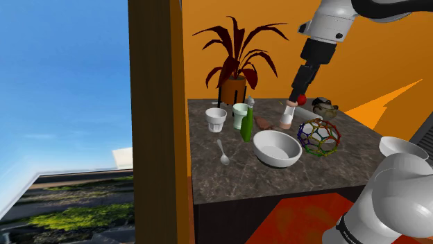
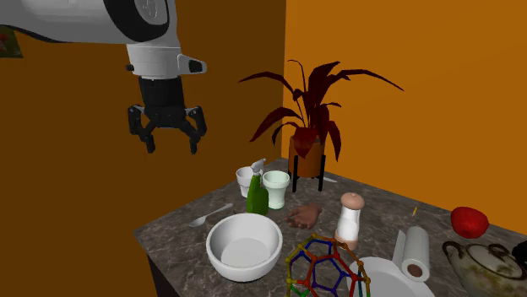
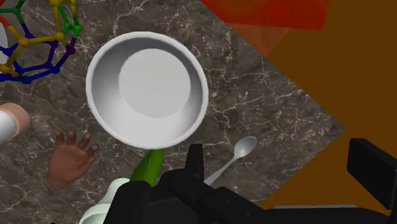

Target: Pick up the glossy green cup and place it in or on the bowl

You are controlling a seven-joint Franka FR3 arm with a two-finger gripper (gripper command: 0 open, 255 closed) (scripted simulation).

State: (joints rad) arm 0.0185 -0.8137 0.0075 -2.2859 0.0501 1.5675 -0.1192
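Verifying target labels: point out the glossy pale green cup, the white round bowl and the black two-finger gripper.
Glossy pale green cup [image 2: 276,189]: second exterior view, outer wall.
White round bowl [image 3: 102,89]: wrist view, inner wall.
Black two-finger gripper [image 2: 171,142]: second exterior view, midway between fingertips.

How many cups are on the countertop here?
2. A white cup and a pale green cup stand side by side near the potted plant and the green bottle. Others may be hidden.
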